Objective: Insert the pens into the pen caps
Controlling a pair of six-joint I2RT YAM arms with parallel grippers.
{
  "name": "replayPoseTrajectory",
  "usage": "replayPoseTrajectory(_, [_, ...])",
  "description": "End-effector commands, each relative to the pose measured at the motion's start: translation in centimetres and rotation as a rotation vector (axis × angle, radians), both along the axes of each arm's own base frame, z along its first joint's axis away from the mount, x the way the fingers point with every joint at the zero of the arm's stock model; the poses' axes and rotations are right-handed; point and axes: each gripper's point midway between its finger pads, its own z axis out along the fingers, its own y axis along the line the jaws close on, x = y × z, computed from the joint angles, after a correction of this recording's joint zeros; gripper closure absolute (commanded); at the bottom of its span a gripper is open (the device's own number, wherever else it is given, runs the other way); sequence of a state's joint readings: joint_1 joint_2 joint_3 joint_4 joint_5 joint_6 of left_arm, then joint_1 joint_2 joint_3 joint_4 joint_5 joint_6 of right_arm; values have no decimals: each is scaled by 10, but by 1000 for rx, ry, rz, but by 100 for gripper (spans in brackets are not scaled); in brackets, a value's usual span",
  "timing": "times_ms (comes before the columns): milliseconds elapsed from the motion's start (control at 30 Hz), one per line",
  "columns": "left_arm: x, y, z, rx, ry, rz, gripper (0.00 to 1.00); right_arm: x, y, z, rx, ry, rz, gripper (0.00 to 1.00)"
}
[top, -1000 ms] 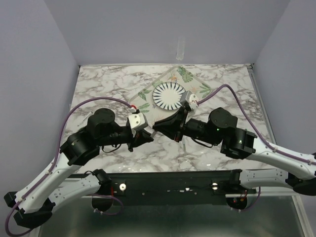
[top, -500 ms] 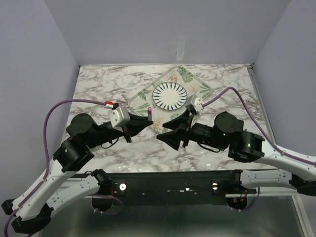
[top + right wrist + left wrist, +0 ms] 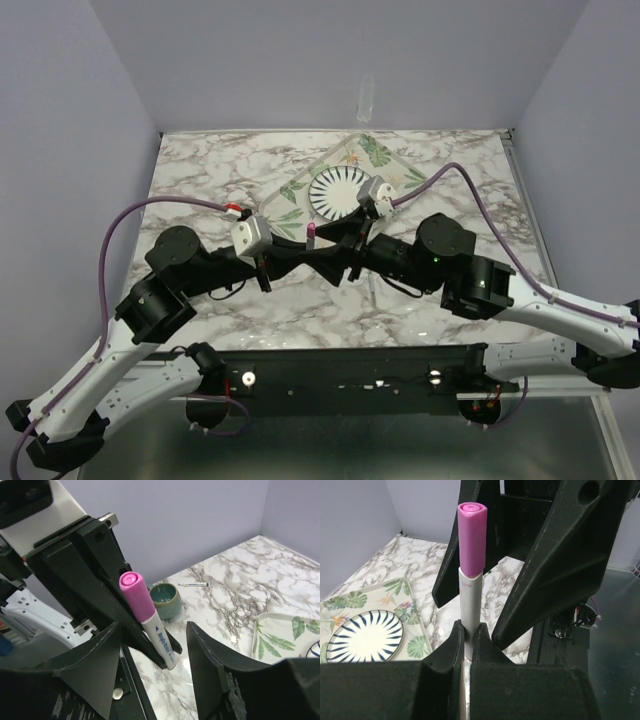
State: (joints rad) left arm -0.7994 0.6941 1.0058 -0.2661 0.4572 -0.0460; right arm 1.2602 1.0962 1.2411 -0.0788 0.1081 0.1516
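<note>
Left gripper (image 3: 466,645) clamped on white pen (image 3: 470,600), low on barrel. Pen upright above marble table (image 3: 200,165), mid-table. Pink cap (image 3: 472,540) on pen's top end. Right gripper (image 3: 154,624) facing it, fingers (image 3: 90,665) spread wide, nothing held. Its tips just beside pen; contact cannot tell. Small teal bowl (image 3: 165,600) on table behind pen, contents not visible. Thin pen (image 3: 194,584) lying beyond bowl. Farther back, leaf-print tray (image 3: 385,155) holds striped plate (image 3: 340,192).
</note>
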Motion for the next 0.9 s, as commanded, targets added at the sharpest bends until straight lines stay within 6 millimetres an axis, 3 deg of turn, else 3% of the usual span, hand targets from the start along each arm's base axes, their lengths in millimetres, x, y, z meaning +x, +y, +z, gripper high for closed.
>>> replayPoseTrajectory(0, [-10,0,1,-7,6,-46,100,13,11,16,29,-44,-51,39])
replayPoseTrajectory(67, [-11,0,0,-4,8,-49,100,14,16,17,29,-47,-53,41])
replayPoseTrajectory(167, [-13,0,-1,-1,11,-60,100,15,17,18,45,-48,-53,53])
replayPoseTrajectory(200, [-13,0,-1,-1,11,-60,100,14,17,19,56,-49,-49,68])
replayPoseTrajectory(300, [-14,-1,-2,1,15,-68,100,11,16,20,87,-45,-36,95])
replayPoseTrajectory(333, [-15,-1,-2,2,16,-75,100,11,16,21,90,-46,-34,97])
replayPoseTrajectory(567, [-18,-3,-5,7,24,-95,100,11,17,14,87,-28,-34,99])
replayPoseTrajectory(767, [-15,-4,-3,-3,24,-82,99,7,15,21,110,-54,-16,99])
replayPoseTrajectory(833, [-11,-3,-1,-12,20,-62,88,8,14,25,118,-58,-21,99])
replayPoseTrajectory(867, [-10,-4,0,-15,21,-58,76,8,14,28,126,-60,-21,99])
